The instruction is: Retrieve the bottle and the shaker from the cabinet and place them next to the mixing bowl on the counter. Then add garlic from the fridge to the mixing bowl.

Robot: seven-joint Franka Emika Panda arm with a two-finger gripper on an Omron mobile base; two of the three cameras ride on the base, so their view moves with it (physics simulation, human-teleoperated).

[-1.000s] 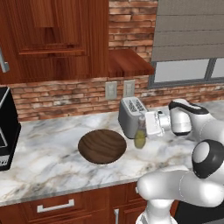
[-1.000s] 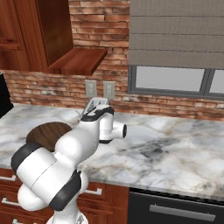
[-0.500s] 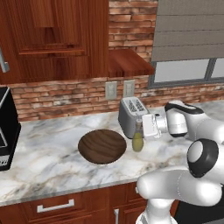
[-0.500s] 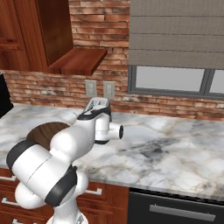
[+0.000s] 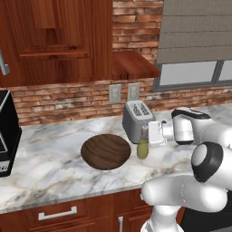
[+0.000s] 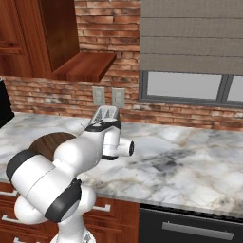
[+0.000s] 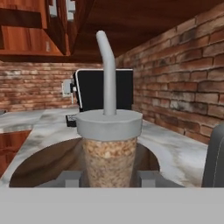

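My gripper (image 5: pixel 146 132) is shut on the neck of the olive yellow-green bottle (image 5: pixel 142 149). The bottle hangs upright, its base at or just above the white marble counter (image 5: pixel 54 176); I cannot tell whether they touch. It is just right of the dark wooden mixing bowl (image 5: pixel 106 151). In the hand view the bottle's speckled neck and grey cap (image 7: pixel 109 144) stand between my fingertips (image 7: pixel 70 177), with the bowl (image 7: pixel 43 164) behind. The wooden cabinet (image 5: pixel 50 45) hangs above with its door (image 5: pixel 135 65) closed. The shaker, garlic and fridge are out of view.
A silver toaster (image 5: pixel 137 118) stands right behind the bottle against the brick wall, close to my hand. A black appliance (image 5: pixel 7 133) sits at the counter's left end. From the right, my arm covers part of the bowl (image 6: pixel 47 142).
The gripper has carried the bottle slightly down and to the left, closer to the counter and the bowl's rim. The grip has stayed the same.
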